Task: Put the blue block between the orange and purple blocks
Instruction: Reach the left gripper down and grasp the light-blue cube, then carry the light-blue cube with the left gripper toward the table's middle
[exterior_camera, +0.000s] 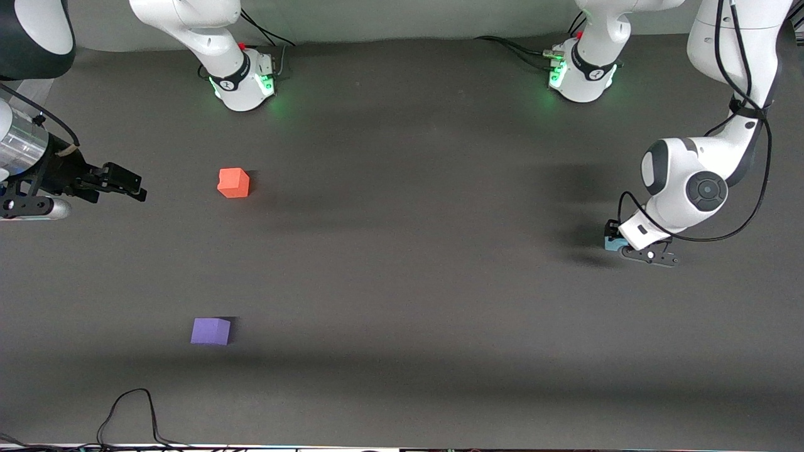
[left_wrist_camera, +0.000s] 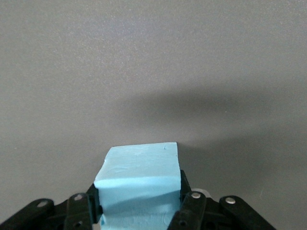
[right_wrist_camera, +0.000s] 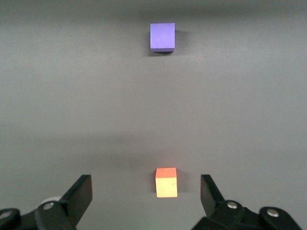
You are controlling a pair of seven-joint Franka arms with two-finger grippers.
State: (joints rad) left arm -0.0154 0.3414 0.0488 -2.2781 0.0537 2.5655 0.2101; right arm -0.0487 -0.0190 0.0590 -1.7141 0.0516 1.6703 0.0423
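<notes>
Blue block [left_wrist_camera: 139,179] sits pinched in our left gripper [exterior_camera: 628,250], low at the frame's right. Our right gripper [right_wrist_camera: 146,194] waits, spread wide. We must carry it between orange block [exterior_camera: 233,182] and purple block [exterior_camera: 210,331].

A light sky-blue block [left_wrist_camera: 139,184] is seen between black fingers [left_wrist_camera: 189,203]. An orange-red block [exterior_camera: 233,182] and a violet-purple block [exterior_camera: 210,331] are set on a plain dark grey table [exterior_camera: 402,282]. The arms [exterior_camera: 691,182] are white with black joints; green lights [exterior_camera: 556,75] are shown at their bases.
</notes>
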